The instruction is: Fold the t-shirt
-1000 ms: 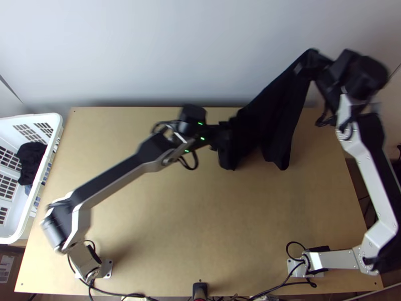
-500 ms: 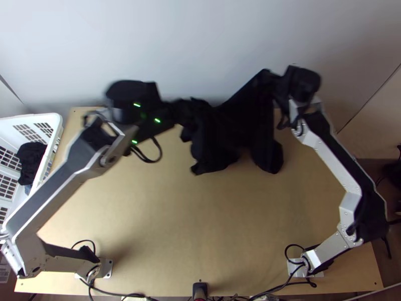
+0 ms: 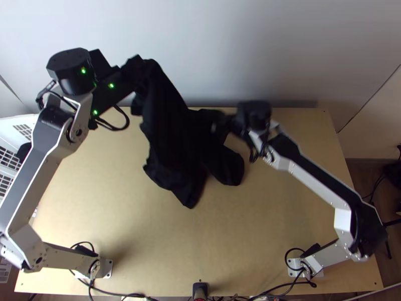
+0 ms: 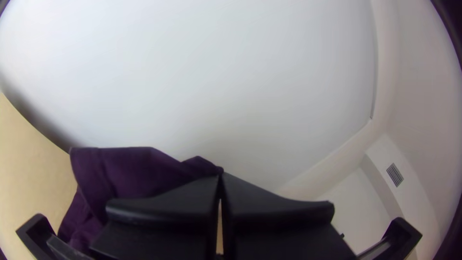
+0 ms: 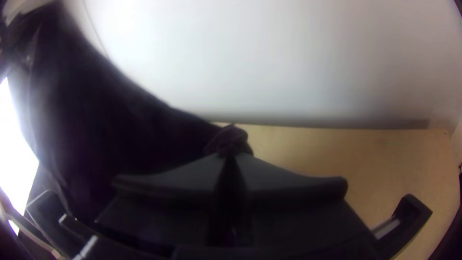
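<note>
Silver-grey links point(image 3: 31, 175) carry black joints point(image 3: 75, 83), cables point(image 3: 112, 129) and green lights point(image 3: 111, 86).

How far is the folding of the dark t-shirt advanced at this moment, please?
Done: both grippers seem to have caught the t-shirt.
In hand: the left gripper holds one part raised; the right gripper pinches another, apparently lower, near the table's far edge.
Remaining: the cloth droops in uneven, bunched shapes without a neat fold, so spreading and folding probably still lie ahead.

Between the left gripper point(image 3: 134, 69) and the right gripper point(image 3: 219, 121) the t-shirt point(image 3: 173, 130) is plain black to deep purple, with the table point(image 3: 250, 226) light tan below both grippers, the wall point(image 3: 225, 40) pale grey-white behind, and a white, grid-patterned basket point(image 3: 10, 123) beyond the left one.
</note>
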Controlling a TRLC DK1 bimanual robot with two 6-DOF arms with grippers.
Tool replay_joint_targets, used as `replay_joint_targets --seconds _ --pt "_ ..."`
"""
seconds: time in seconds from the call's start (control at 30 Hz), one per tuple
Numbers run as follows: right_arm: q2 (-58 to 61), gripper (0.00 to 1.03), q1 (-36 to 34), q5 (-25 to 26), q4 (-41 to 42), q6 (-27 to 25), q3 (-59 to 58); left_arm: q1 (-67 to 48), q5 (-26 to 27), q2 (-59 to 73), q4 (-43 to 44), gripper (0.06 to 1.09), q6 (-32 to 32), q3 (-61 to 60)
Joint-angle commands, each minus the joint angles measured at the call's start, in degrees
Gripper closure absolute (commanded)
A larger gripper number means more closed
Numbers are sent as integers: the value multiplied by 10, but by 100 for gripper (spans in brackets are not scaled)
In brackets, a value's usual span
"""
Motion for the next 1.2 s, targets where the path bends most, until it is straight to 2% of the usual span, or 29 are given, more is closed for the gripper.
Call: replay_joint_targets --seconds 0.0,0.23,0.43,0.63,0.7,0.83,1.07,1.17 --pt "-39 100 116 -11 -25 3 -83 58 17 37 31 105 -5 -1" --pt "-29 100 238 -20 -3 43 -113 43 18 109 84 105 -11 -6" --pt "-13 100 327 -25 10 54 -101 -16 18 164 128 105 -14 1" --pt "29 100 425 -25 12 63 -34 -67 12 249 129 105 -15 121" --pt "51 100 442 -26 12 78 10 -75 10 277 125 105 -18 163" --pt "84 100 471 -27 42 72 68 -90 8 306 132 105 -25 207" --pt "118 100 479 -27 122 69 69 -134 20 311 155 105 -25 212" --pt "127 100 479 -26 159 56 60 -156 49 312 160 105 -48 211"
